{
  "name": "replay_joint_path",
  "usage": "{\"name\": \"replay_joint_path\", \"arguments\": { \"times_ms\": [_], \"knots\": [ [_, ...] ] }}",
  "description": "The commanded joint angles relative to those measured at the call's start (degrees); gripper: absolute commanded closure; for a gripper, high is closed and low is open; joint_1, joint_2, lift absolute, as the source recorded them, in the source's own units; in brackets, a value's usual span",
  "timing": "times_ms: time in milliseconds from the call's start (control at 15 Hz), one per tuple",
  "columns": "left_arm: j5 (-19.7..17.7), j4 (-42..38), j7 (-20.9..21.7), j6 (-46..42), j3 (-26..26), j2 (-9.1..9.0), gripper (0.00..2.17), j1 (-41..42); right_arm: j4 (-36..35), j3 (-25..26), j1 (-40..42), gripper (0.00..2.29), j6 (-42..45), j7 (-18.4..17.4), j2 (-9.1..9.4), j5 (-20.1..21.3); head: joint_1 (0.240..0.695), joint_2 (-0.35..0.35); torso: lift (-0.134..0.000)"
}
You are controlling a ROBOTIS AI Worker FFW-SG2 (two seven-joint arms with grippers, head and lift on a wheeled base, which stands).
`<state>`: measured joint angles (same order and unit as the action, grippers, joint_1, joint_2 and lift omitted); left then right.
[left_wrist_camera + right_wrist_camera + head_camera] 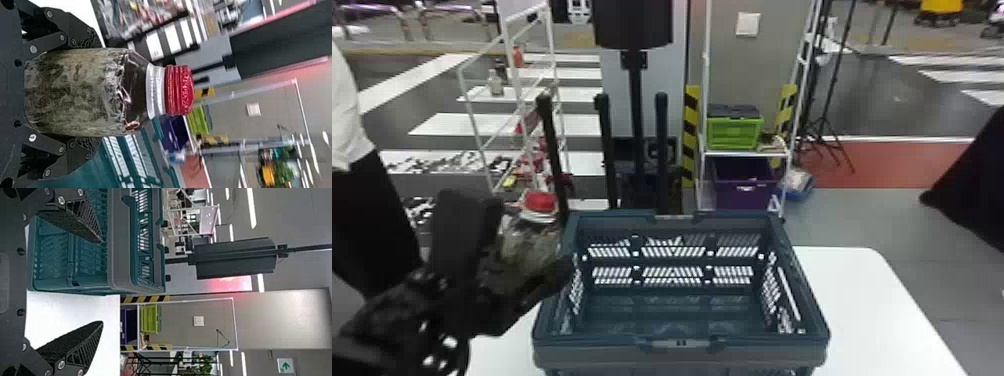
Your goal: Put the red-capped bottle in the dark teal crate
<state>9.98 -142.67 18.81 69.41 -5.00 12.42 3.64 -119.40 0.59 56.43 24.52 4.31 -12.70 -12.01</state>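
My left gripper (519, 250) stands at the crate's left side, shut on the clear bottle (529, 240) with the red cap (541, 201), which is tipped well over. The dark teal crate (682, 345) sits on the white table, its inside bare. In the left wrist view the left gripper (84, 92) has a finger on either side of the bottle body (78, 90); the red cap (179, 90) points away from the palm. My right gripper (102, 282) is open with nothing between its fingers, near the crate (117, 266) in the right wrist view.
The white table (872, 300) extends to the right of the crate. Behind stand a white shelf frame with a green box (734, 134) and a purple bin (744, 185), and a black post (634, 100). A person stands at the left edge.
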Motion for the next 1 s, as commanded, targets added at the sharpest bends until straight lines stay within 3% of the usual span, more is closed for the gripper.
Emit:
{"name": "replay_joint_path", "arguments": {
  "times_ms": [0, 133, 467, 600, 733, 933],
  "knots": [
    [1.0, 7.8, 7.6, 0.9, -2.7, 0.24, 1.78, -8.3, 0.1, 0.3, 0.0, 0.15, 0.0, 0.0, 0.49, 0.1, 0.499, 0.000, 0.000],
    [5.0, 15.5, 16.5, 0.7, -8.8, 0.85, 1.78, -15.2, 0.4, 0.6, 0.0, 0.15, 0.0, 0.0, 0.84, 0.1, 0.499, 0.000, 0.000],
    [5.0, 35.9, 23.7, -7.6, -18.9, 0.85, 1.78, -27.2, 0.7, 0.6, 0.3, 0.15, 0.3, 0.0, 1.37, 0.1, 0.499, 0.000, 0.000],
    [5.1, 43.7, 28.4, -9.3, -20.3, -0.73, 1.78, -29.8, 0.7, 1.0, 0.6, 0.15, 0.5, 0.0, 1.45, 0.1, 0.499, 0.000, 0.000],
    [5.1, 51.8, 30.1, -15.1, -22.2, -1.87, 1.78, -32.4, 1.0, 1.1, 0.6, 0.15, 0.8, 0.0, 1.45, 0.1, 0.499, 0.000, 0.000],
    [6.2, 65.1, 34.1, -24.3, -23.8, -4.95, 1.78, -36.5, 1.3, 0.9, 0.4, 0.15, 0.8, 0.0, 1.80, 0.2, 0.499, 0.000, 0.000]
  ]
}}
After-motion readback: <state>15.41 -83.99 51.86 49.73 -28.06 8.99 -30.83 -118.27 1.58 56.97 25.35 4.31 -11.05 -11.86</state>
